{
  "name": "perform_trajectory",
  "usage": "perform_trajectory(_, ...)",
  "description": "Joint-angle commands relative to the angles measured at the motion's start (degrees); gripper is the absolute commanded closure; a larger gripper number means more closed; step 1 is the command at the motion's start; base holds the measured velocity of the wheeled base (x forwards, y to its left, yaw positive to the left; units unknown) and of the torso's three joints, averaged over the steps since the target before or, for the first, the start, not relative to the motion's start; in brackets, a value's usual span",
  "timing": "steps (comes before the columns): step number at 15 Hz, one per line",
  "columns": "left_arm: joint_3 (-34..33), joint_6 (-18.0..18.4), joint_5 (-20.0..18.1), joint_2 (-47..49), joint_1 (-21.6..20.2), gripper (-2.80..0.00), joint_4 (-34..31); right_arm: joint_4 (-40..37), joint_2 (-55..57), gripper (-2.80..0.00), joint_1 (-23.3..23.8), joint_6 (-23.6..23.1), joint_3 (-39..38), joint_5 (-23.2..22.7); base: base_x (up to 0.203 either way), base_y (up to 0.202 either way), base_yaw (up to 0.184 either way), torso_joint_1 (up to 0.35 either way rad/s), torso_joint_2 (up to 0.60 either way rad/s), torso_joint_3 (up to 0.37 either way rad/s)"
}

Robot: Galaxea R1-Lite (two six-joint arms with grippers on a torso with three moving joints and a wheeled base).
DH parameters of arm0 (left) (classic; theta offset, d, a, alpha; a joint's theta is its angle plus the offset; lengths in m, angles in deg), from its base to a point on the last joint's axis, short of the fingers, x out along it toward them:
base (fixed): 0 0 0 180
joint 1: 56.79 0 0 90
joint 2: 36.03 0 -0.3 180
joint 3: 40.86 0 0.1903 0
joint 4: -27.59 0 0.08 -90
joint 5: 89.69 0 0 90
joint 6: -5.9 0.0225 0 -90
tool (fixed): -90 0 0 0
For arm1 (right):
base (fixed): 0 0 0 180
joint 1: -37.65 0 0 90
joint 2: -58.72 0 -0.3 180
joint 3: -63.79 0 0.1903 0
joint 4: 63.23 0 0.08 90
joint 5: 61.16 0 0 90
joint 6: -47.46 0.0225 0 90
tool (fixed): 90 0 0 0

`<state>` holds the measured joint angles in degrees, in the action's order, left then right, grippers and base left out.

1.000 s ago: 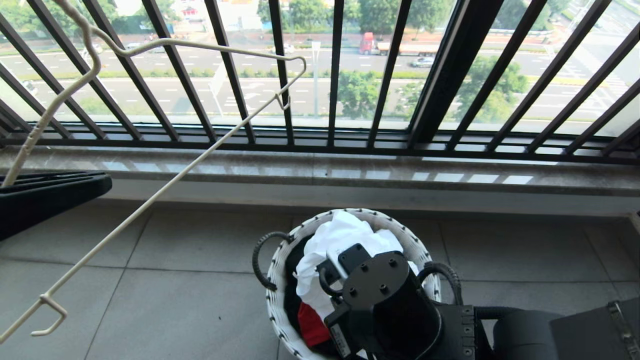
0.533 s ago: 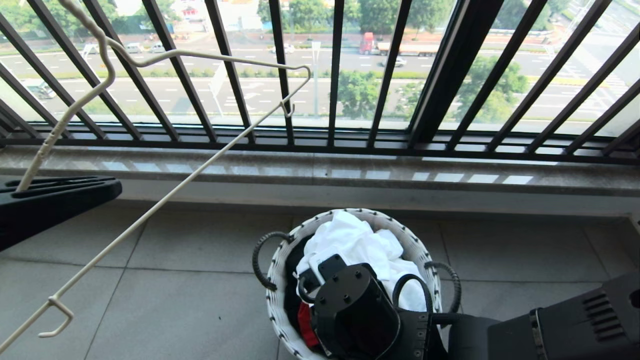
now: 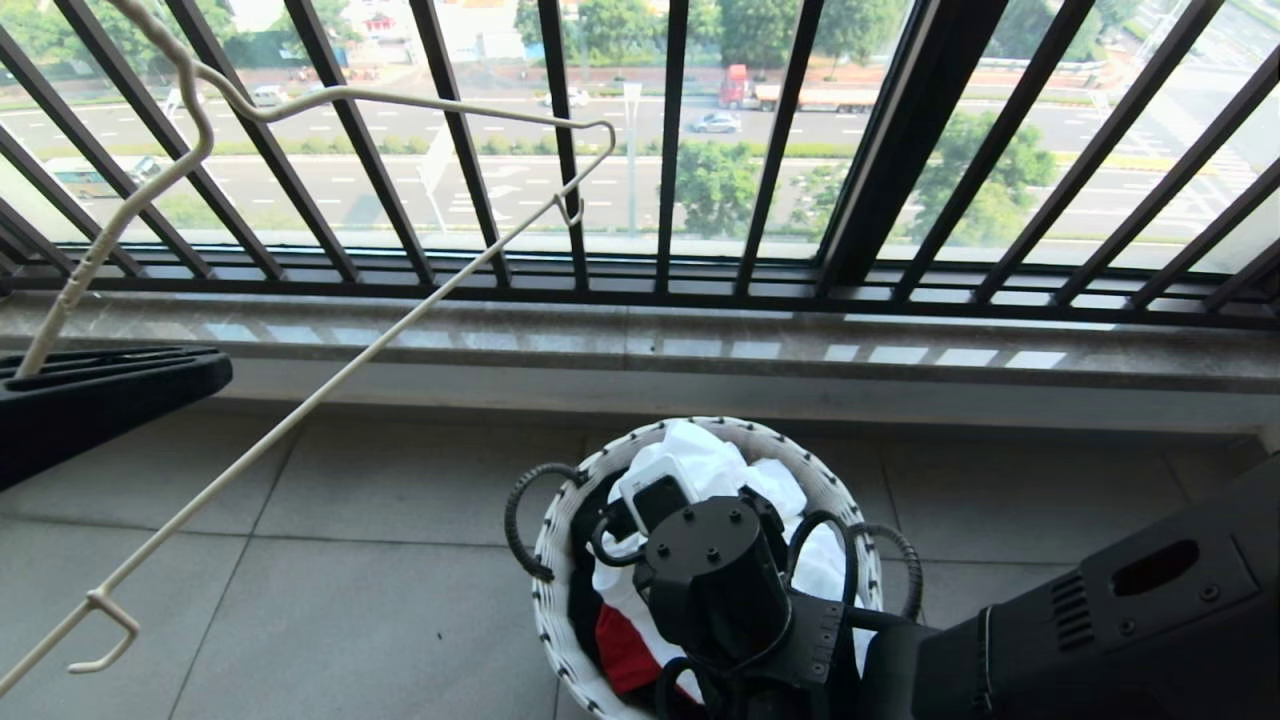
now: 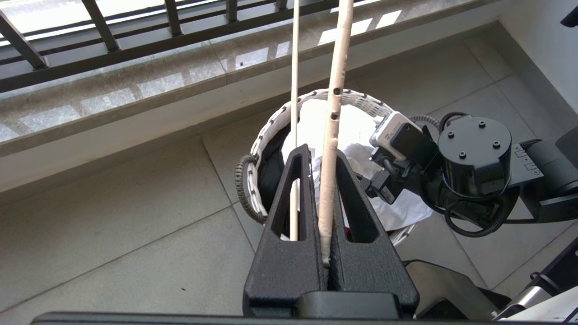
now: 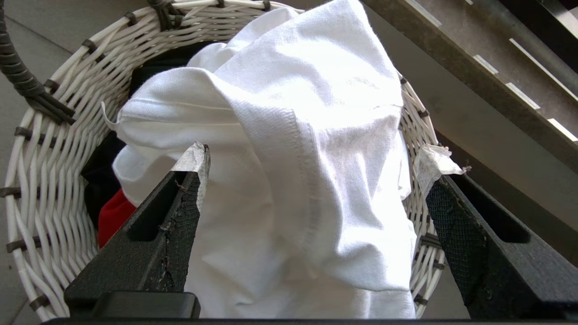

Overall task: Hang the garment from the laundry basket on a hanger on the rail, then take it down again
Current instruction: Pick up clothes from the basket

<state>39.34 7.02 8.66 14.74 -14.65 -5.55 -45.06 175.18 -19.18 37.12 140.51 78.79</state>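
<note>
So the right tool [image 5: 311, 158] is spread wide open with its two black fingers on either side of the bunched white T-shirt [image 5: 298, 149], nothing gripped, while it hangs over the round white woven laundry basket [image 3: 560, 560] on the tiled floor. The shirt is heaped up in that basket on top of a red garment [image 3: 625, 655] and something dark, black corded loop handles on the rim. Over on the left, the left tool [image 4: 323, 212] is pinched shut on the thin cream rod hanger [image 3: 330, 330], held up in front of the black window bars [image 3: 670, 150].
</note>
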Motion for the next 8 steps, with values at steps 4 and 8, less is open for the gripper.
perform_trajectory(4,0.21,0.02,0.09,-0.71,-0.02,0.0,-0.07,1.66,-0.9,-2.8,2.29,-2.73,-1.39,1.42,0.0,0.0,0.0,0.0,0.0,0.0)
perform_trajectory(8,0.3,0.11,0.09,-1.12,0.04,0.0,-0.07,1.53,-1.77,-2.8,4.1,-4.03,-1.81,1.47,0.0,0.0,0.0,0.0,0.0,0.0)
